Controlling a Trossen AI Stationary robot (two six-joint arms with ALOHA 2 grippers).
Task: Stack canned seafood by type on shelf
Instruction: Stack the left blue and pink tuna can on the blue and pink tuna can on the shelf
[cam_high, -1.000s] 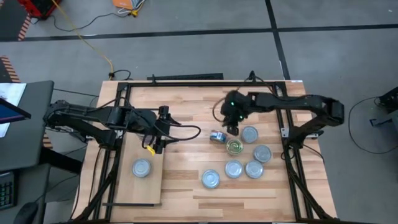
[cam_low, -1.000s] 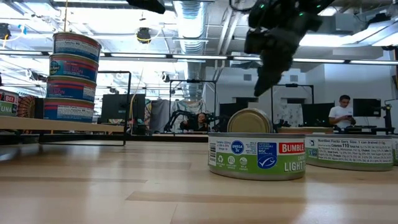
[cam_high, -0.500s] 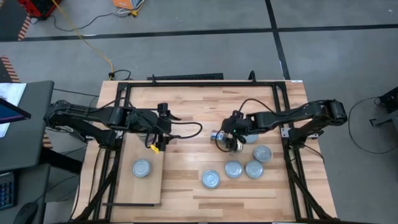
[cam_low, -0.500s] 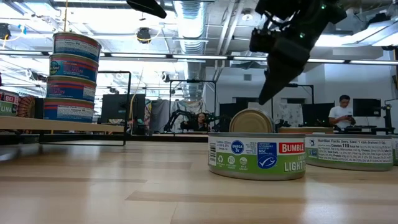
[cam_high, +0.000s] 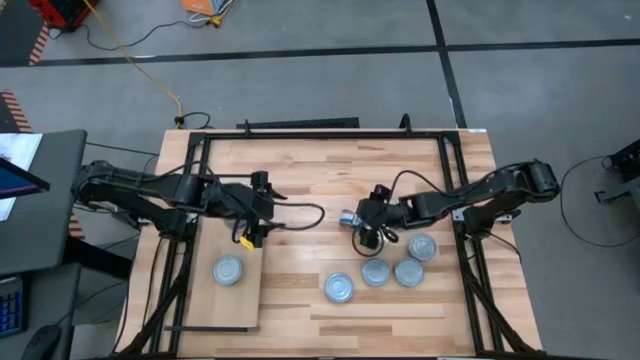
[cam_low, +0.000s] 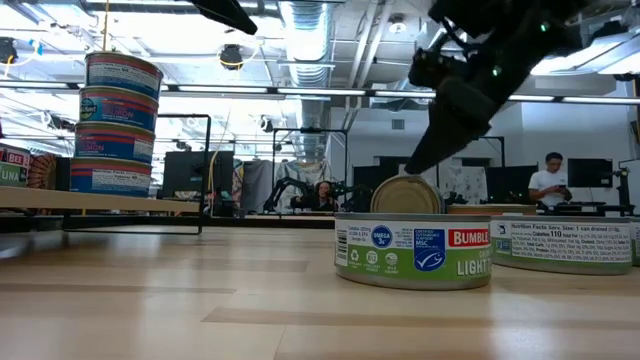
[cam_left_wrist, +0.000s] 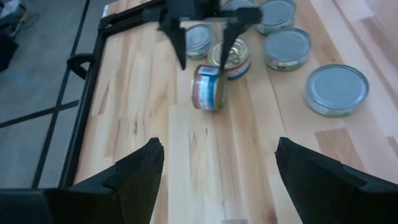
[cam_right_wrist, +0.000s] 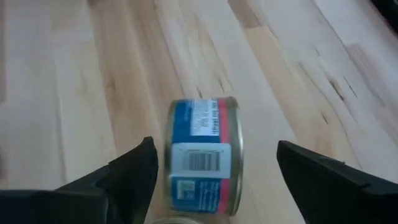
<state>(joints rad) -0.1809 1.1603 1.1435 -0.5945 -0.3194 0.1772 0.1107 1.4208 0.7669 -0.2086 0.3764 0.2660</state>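
Near edge: green-label tin (cam_low: 413, 250) flat on table (cam_high: 300, 290) | mid-table: right gripper (cam_high: 368, 228), jaws open, straddling blue-and-red tin (cam_right_wrist: 203, 155) lying on its side, not gripped | 4 silver-topped tins (cam_high: 376, 272) just beside | far left: left gripper (cam_high: 257, 212), jaws open, empty, over shelf (cam_high: 205, 300) end | shelf carries stack of 4 tins (cam_low: 118, 123).

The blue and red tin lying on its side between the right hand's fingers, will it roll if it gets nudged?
Probably. The small blue-and-red round metal tin rests on its curved wall on the smooth wooden tabletop, so a nudge could roll it. It looks rigid and sealed; the open right hand straddles it.
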